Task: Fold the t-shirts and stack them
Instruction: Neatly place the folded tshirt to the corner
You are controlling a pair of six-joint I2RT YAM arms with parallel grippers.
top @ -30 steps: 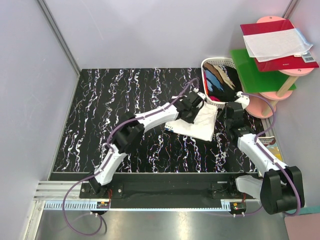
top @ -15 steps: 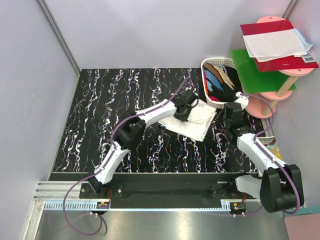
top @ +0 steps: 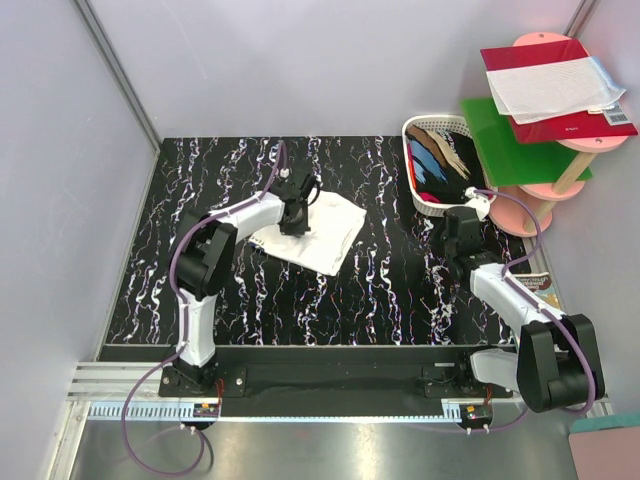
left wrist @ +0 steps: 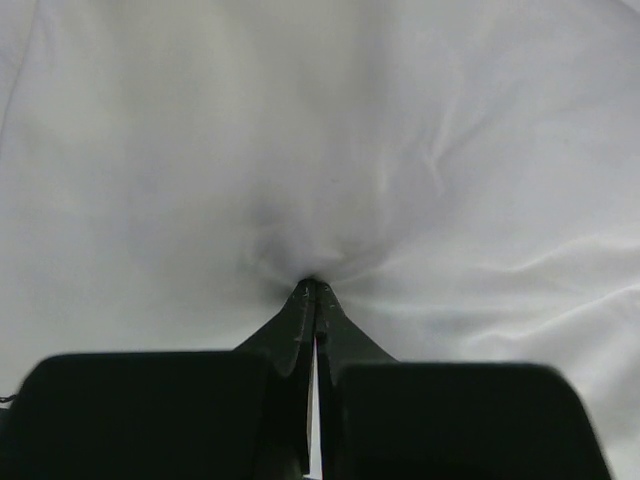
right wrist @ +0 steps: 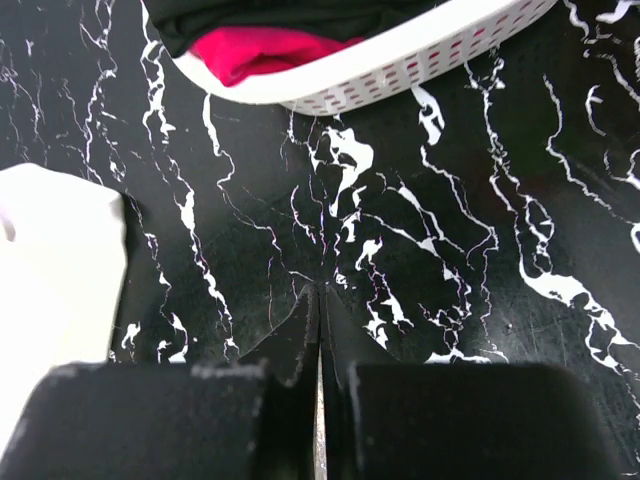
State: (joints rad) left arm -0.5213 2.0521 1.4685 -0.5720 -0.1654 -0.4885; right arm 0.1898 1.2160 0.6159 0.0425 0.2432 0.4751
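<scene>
Left gripper (left wrist: 315,288) jaws pinch the white t-shirt (top: 325,232), mid-surface (top: 400,300), bare marble all round. Right gripper (right wrist: 320,288) jaws shut, empty, near the basket (right wrist: 400,70). The folder label (top: 618,116) is unreadably small.

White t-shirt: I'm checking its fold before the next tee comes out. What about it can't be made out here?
- Top view: the left gripper and its arm cover part of the white t-shirt; any layers underneath are hidden.
- Left wrist view: cloth fills the frame and every edge is cut off; how much cloth the shut gripper pinches is hidden.
- Right wrist view: only one corner shows, cut off by the left edge.
</scene>
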